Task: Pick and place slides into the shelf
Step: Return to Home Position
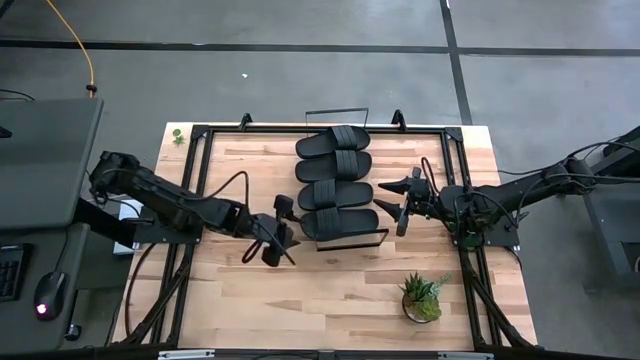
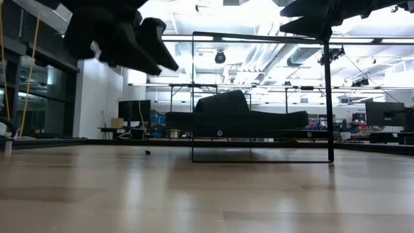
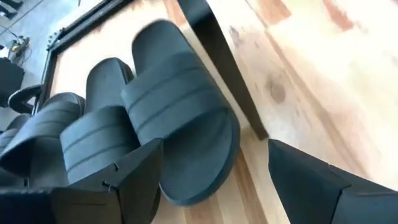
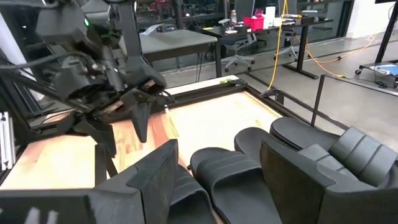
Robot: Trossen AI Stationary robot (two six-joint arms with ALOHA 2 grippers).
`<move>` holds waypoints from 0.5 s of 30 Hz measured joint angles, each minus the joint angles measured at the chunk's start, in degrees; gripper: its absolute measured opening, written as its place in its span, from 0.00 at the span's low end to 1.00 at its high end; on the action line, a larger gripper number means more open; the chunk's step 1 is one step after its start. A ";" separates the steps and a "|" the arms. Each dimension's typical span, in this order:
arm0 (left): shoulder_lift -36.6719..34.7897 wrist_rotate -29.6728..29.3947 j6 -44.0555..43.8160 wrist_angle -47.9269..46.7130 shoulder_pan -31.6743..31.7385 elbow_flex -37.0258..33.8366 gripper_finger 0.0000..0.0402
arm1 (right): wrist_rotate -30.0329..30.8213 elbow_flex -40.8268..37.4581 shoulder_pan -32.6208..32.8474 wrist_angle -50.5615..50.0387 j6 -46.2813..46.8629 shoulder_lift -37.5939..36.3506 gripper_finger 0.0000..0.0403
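Four black slides [image 1: 336,184] lie side by side, soles down, in a row on the light-wood shelf, between its far wire rail [image 1: 337,112] and its near wire rail [image 1: 366,241]. My left gripper [image 1: 279,229] hovers open just left of the nearest slide [image 3: 180,143], touching nothing. My right gripper [image 1: 397,201] hovers open just right of the row, with slides between its fingers and beyond the right one in its wrist view. In the low view the slides [image 2: 236,116] show behind the wire rail [image 2: 328,97], with both grippers above table height.
A small potted plant [image 1: 422,298] stands near the table's near right corner. Black frame bars [image 1: 192,200] run along the table's left and right sides. Bare wood [image 1: 300,300] lies near of the slides. A computer mouse [image 1: 48,292] sits off the table's left.
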 joint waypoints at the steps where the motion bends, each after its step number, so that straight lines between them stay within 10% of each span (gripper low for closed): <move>1: -0.16 -0.01 -0.71 -0.17 -0.26 0.42 0.67 | 0.04 0.00 0.01 0.06 -0.01 0.00 0.54; 15: -3.01 0.43 -11.76 -13.47 -0.12 10.53 0.58 | 0.08 0.00 0.02 2.58 -3.95 0.00 0.54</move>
